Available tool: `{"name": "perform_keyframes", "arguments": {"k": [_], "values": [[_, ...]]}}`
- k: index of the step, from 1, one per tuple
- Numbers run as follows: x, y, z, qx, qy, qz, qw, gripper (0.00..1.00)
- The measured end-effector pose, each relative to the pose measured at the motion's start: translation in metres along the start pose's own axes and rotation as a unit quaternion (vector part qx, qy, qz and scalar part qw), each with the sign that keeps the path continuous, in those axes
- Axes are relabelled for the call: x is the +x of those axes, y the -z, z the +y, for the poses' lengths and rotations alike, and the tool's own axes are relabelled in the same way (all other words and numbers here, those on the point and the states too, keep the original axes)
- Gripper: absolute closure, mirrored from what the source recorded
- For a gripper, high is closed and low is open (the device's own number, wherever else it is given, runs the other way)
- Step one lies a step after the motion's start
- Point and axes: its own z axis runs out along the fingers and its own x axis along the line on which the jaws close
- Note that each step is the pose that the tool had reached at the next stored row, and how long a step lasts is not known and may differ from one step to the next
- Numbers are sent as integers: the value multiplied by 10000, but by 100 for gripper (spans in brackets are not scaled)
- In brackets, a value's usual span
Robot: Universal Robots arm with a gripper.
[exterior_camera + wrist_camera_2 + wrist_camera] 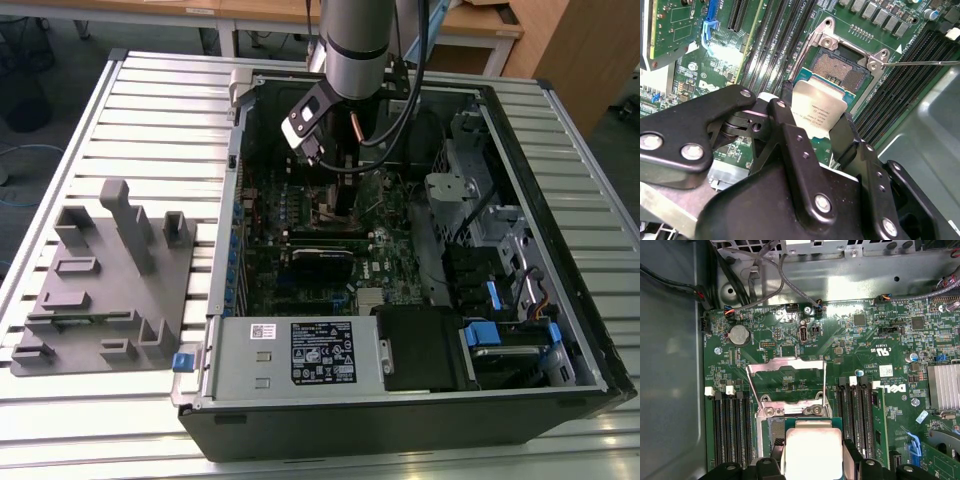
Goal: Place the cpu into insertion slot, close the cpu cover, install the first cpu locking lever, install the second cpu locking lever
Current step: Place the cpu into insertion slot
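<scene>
One cpu (817,107), one insertion slot (842,70), one cpu cover (785,366) and one end effector (815,122), whose two black fingers (790,135) are clamped on opposite edges of the cpu.

The cpu is a flat square chip with a dull silvery-grey lid, stepped at the corners. It carries faint dark print and has a thin green border around the lid. In both wrist views it hangs just over the insertion slot and overlaps one edge of it; whether it touches cannot be told. The slot lies uncovered, a dark brownish field inside a silvery rim. The cpu cover is swung up open: a thin silvery frame whose large square cut-out shows the green circuit board (865,345) behind. One thin lever rod (925,62) juts sideways from the rim.

In the exterior view, one open computer case (380,430) sits on the slatted metal surface (90,120). One arm (355,45) enters from 12 o'clock, and one grey fixture block (105,275) stands at the case's 9 o'clock — well apart from the arm.
</scene>
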Motion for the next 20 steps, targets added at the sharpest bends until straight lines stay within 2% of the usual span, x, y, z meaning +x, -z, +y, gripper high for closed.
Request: {"name": "perform_keyframes", "arguments": {"k": [6, 15, 20], "values": [[0, 0, 0, 0, 2, 0, 10000, 46], [23, -20, -3, 4, 224, 11, 9997, 46], [23, -21, -3, 5, 233, 11, 9997, 46]]}}
